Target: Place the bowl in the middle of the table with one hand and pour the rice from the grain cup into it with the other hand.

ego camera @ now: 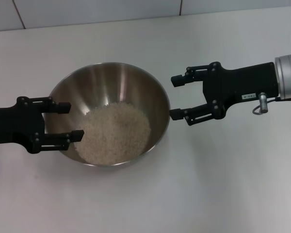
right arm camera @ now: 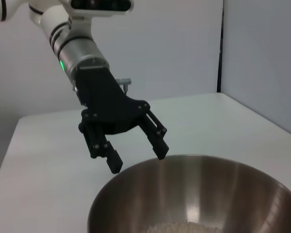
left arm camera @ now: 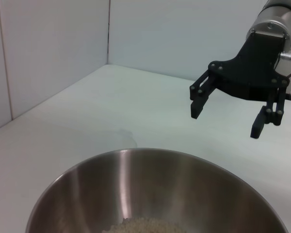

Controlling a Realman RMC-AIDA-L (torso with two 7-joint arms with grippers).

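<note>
The bowl (ego camera: 109, 114) sits about midway across the table (ego camera: 223, 184), nearer the far edge than the near one, and the rice (ego camera: 115, 132) already lies heaped inside it, toward the near side. No grain cup shows in any view, so the pour looks finished and the step in hand seems to be drawing both arms clear.

The left gripper (ego camera: 68, 121) hangs over the bowl's left rim with its fingers spread and nothing between them. The right gripper (ego camera: 176, 97) hovers just off the right rim, also spread and empty; the left wrist view shows it above the table beyond the bowl.

To do this well, each arm should lift first and only then pull outward toward its own side edge. The left fingers look closest to the rim, so a sideways sweep could nudge the bowl off centre or tip grains out. Keeping both grippers spread avoids catching the steel lip.
</note>
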